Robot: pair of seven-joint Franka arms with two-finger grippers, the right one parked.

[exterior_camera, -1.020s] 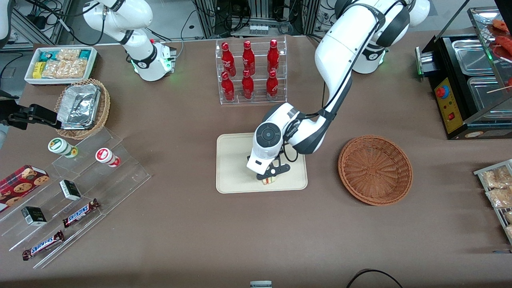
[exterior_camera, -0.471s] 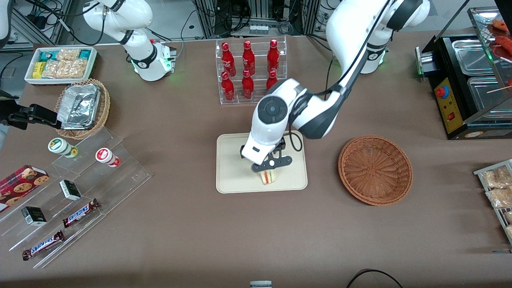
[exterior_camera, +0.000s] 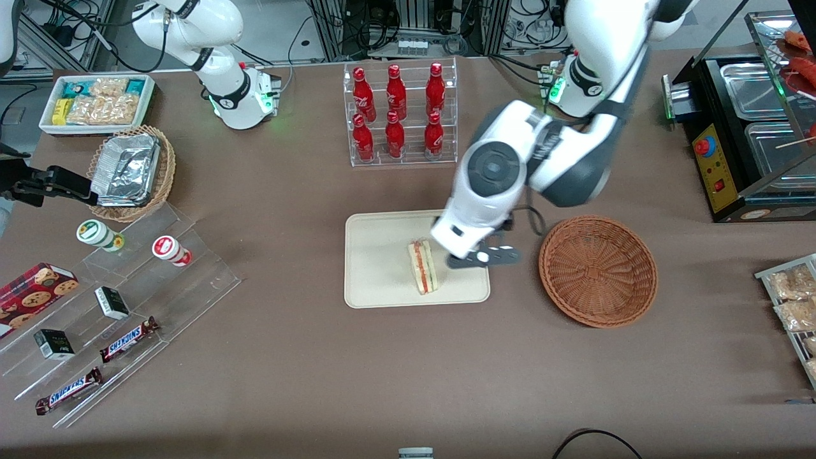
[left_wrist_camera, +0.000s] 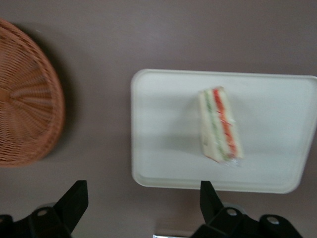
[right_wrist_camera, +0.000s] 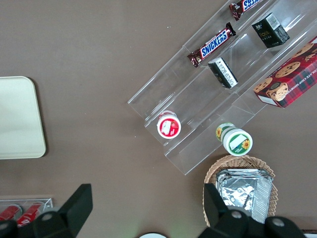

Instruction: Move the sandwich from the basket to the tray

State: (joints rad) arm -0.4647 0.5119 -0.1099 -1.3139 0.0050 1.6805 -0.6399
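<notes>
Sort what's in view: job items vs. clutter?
Job: sandwich lying on the tray; empty basket; gripper, open, raised over the tray's edge nearest the basket.
Clutter: red bottles, Snickers bars, foil basket, cookie box.

we see the gripper (exterior_camera: 482, 257) w/ fingers spread, holding nothing, above the tray (exterior_camera: 376, 280) edge nearest the basket (exterior_camera: 598, 271). sandwich (exterior_camera: 422, 266) lies well below it, apart. bare table btwn tray & basket. bottle rack (exterior_camera: 398, 115) stands farther from the front cam.
</notes>
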